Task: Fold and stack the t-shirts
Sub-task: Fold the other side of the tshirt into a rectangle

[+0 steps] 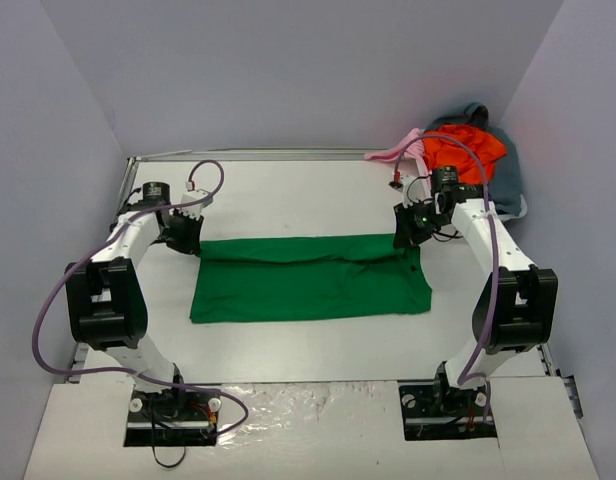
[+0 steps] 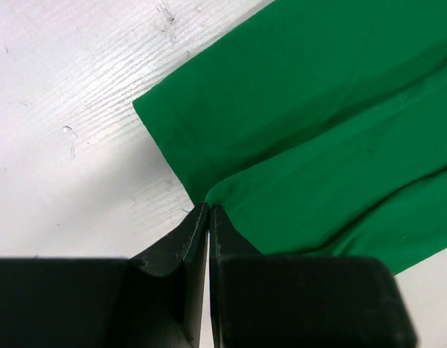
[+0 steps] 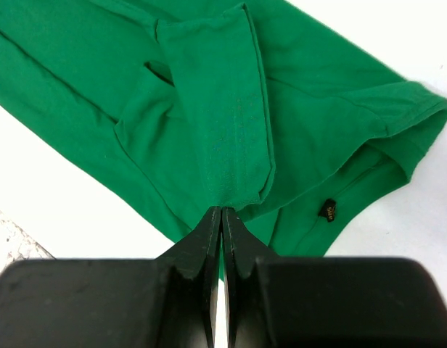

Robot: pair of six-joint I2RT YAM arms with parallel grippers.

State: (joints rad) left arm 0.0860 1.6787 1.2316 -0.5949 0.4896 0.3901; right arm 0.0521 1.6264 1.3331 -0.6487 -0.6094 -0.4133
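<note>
We are logging, first, the white tabletop (image 1: 288,200), which is carrying everything below. Next we are noting the green t-shirt (image 1: 308,280), which is lying spread out flat at the middle of the tabletop, its long side running left to right and its far edge doubled over on itself. We are entering the left arm (image 1: 108,295) and the right arm (image 1: 513,300), which are reaching to the shirt's far left and far right corners. In the far right corner, well apart from the green one, we are counting a heap of three: a grey-blue t-shirt (image 1: 508,185) underneath, an orange-red t-shirt (image 1: 468,150) on top of it, and a pale pink t-shirt (image 1: 398,152) trailing out to the left. We are recording the left jaws as pressed together, pinching the green cloth where its edge is gathering to a point; the right jaws are likewise closed tight on a folded strip of it. Last, we are noting a small dark label (image 3: 329,210) on the green shirt, beside the right jaws.
</note>
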